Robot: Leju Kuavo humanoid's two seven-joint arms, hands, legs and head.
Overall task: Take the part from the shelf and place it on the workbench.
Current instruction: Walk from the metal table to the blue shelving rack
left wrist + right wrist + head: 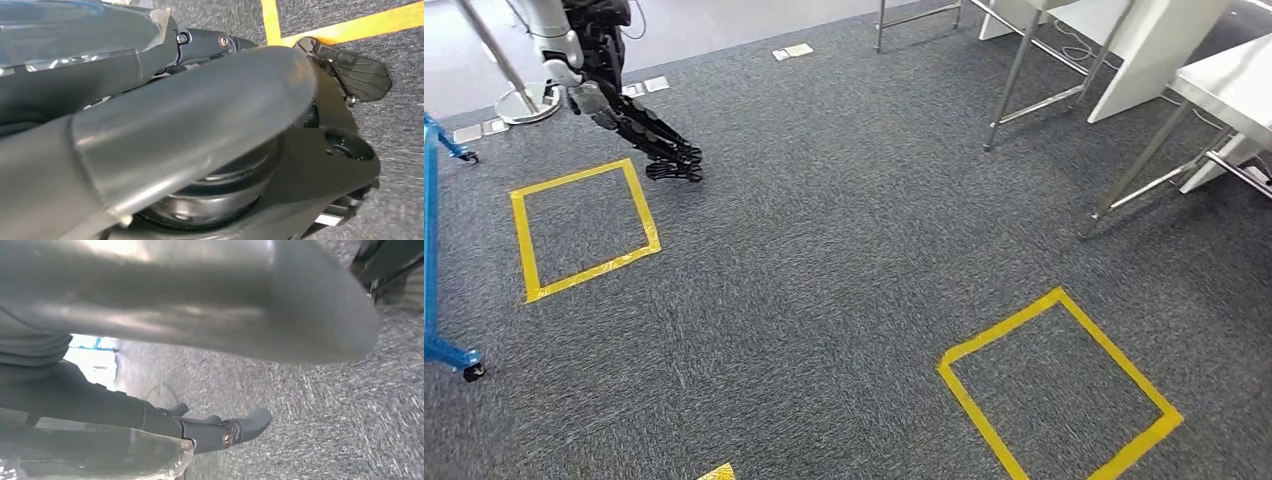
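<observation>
My left hand (165,135) fills its wrist camera – grip unreadable; right hand (200,305) likewise. I see grey carpet (844,230), two yellow tape squares (584,228) – metal-legged tables (1224,90) beyond.

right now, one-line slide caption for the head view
Grey carpet with two yellow tape squares, table legs beyond.

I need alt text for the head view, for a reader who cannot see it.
Grey carpet floor with two yellow tape squares, one at left and one at lower right. Another robot's dark legs stand at upper left; metal table legs at upper right.
</observation>
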